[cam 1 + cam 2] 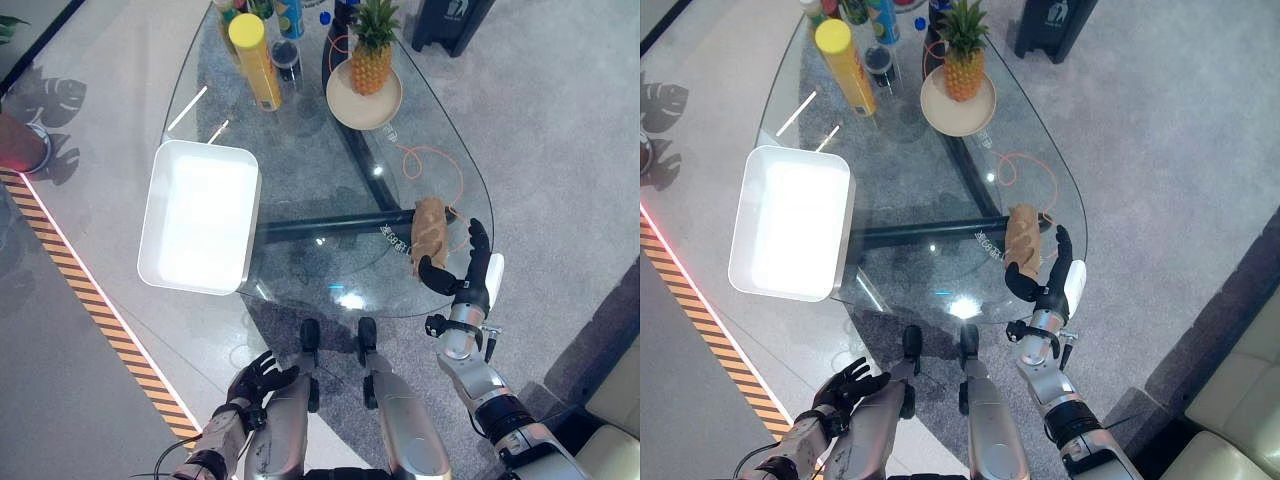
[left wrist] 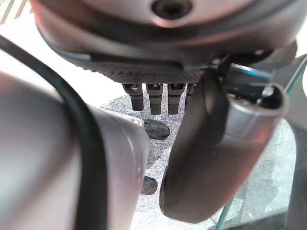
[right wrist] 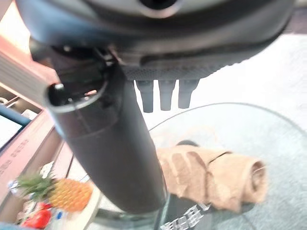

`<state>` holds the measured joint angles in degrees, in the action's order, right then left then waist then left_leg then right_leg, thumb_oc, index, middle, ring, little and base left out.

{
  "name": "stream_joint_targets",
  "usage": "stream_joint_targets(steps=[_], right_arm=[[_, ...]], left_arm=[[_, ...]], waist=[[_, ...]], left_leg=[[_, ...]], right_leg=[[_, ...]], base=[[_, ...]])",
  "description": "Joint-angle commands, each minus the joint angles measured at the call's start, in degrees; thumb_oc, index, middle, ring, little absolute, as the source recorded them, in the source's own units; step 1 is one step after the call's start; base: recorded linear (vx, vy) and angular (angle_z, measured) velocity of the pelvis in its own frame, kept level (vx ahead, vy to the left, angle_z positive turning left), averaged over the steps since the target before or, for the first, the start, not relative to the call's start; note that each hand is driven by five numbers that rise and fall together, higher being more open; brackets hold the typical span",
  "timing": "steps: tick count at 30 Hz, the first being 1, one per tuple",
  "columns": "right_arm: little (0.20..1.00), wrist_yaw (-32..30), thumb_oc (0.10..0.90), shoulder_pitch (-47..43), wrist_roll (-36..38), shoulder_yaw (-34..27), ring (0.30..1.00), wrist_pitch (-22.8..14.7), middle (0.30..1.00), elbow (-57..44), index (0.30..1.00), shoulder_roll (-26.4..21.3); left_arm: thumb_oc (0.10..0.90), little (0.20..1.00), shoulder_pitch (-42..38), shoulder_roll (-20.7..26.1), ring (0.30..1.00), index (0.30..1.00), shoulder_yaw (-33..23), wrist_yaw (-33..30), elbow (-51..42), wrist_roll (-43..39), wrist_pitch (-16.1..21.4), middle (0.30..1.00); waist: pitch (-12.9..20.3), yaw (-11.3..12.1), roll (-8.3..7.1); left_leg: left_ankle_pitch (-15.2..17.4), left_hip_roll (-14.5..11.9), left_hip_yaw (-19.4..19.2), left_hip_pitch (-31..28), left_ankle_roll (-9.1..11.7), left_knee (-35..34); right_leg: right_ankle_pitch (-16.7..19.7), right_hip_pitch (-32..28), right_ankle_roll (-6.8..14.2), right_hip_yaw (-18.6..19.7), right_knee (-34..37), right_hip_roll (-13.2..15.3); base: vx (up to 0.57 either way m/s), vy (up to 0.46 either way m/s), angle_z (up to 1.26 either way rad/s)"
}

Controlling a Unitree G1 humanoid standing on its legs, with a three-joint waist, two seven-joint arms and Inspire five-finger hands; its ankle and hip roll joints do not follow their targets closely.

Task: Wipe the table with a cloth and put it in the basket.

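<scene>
Brown, rolled and crumpled, the cloth [image 1: 429, 232] lies on the glass surface [image 1: 330, 190] at its right edge, near the corner closest to me. My right hand [image 1: 470, 272] hangs high up toward that edge, fingers straight and spread wide with the thumb [image 3: 115, 153] standing apart, holding nothing. It is still high above the cloth, not close to it; I judge it is poised there to take hold, since no wiping can begin until the cloth is in my grasp. My left hand [image 1: 258, 378] is held well above table height, on my side of the near edge and well apart from the work, fingers loosely relaxed and empty; it is idle because the cloth is on the other side.

One white basket [image 1: 200, 215] overhangs the left edge of the surface, open side up, well apart from the cloth. That is where the cloth should end, so I expect a carry across the whole width. Toward the far edge stands one pineapple [image 1: 371, 50] on one plate [image 1: 364, 100], and beside it one yellow can [image 1: 256, 60] among several other containers I cannot count. One orange cord [image 1: 432, 165] loops between plate and cloth; wiping there could snag it.
</scene>
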<state>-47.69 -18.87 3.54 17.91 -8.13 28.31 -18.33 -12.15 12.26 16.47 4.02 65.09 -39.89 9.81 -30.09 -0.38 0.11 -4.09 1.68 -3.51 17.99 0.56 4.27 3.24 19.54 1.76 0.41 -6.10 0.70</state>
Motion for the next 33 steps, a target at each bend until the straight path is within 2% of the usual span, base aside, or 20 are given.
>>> stream_joint_targets(steps=[1, 10, 33], right_arm=[[0.900, -3.9, 0.800, -1.6, -2.3, -1.3, 0.900, -1.1, 0.900, -9.2, 0.900, -3.3], [0.900, -8.8, 0.800, -9.0, -1.3, 0.1, 0.900, 1.3, 0.900, -5.3, 0.900, -2.9], [0.900, -8.6, 0.800, -18.3, 5.0, 0.1, 0.900, 3.0, 0.900, 1.0, 0.900, -5.9]], left_arm=[[0.800, 0.900, 1.9, -1.4, 0.900, 0.900, 0.3, -0.3, 0.8, -2.1, 0.5, 0.900], [0.800, 0.900, 0.1, -2.0, 0.900, 0.900, 2.3, -1.3, 0.1, -5.3, 0.3, 0.900], [0.800, 0.900, -3.5, -2.0, 0.900, 0.900, 4.0, -3.0, -2.7, -8.3, 0.5, 0.900]], waist=[[0.3, -1.0, -0.77], [0.3, -0.4, 0.35], [0.3, 0.7, 1.05]], left_leg=[[8.3, 3.3, 1.0, 4.8, -3.1, 11.7], [7.4, 3.6, 0.8, 11.9, -3.2, 13.1], [6.4, 4.3, 1.3, 22.4, -3.0, 16.9]], right_leg=[[-1.9, 3.1, 0.6, -1.8, -4.9, 1.8], [-1.5, 10.9, 0.4, -2.6, -7.4, 2.0], [-0.7, 21.4, 0.3, -3.8, -11.2, 2.1]], base=[[0.00, 0.000, 0.00], [-0.01, 0.028, 0.01], [0.00, 0.002, 0.00]])
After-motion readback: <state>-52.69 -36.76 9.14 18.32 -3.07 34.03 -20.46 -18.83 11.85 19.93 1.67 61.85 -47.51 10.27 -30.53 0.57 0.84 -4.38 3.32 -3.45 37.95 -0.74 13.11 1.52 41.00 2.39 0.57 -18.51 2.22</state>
